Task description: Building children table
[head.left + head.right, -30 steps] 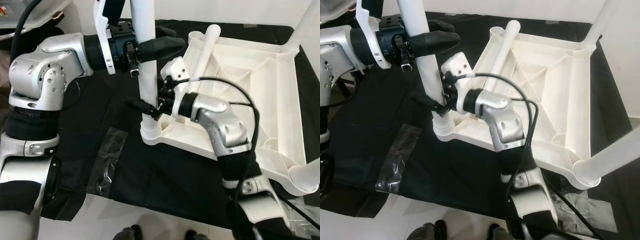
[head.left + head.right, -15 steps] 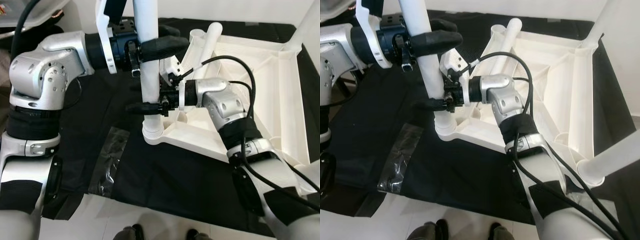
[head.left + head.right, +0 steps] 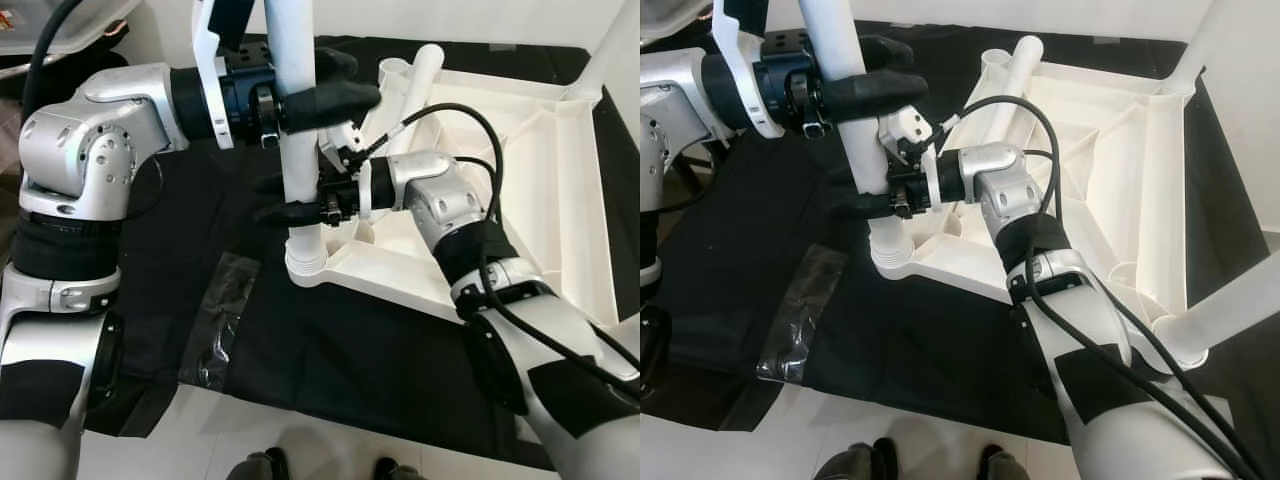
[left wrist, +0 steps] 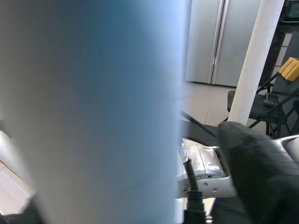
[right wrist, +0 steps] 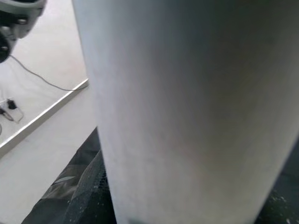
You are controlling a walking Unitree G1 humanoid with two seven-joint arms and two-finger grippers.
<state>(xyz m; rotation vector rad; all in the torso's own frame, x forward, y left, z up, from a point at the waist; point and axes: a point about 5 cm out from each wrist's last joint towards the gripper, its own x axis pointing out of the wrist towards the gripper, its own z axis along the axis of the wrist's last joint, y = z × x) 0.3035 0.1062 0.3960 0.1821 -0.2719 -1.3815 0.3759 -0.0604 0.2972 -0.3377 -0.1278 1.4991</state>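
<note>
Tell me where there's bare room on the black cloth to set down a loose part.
The black cloth is free between the upturned white tabletop and the cloth's near edge, beside the tape patch. It is crowded at the near-left corner socket, where the left gripper and the right gripper both grip the upright white leg.

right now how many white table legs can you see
4. One leg stands upright in the near-left corner socket, gripped by both the left tool and right tool. One lies loose on the upturned tabletop. Two stand fitted: far-right, near-right.
</note>
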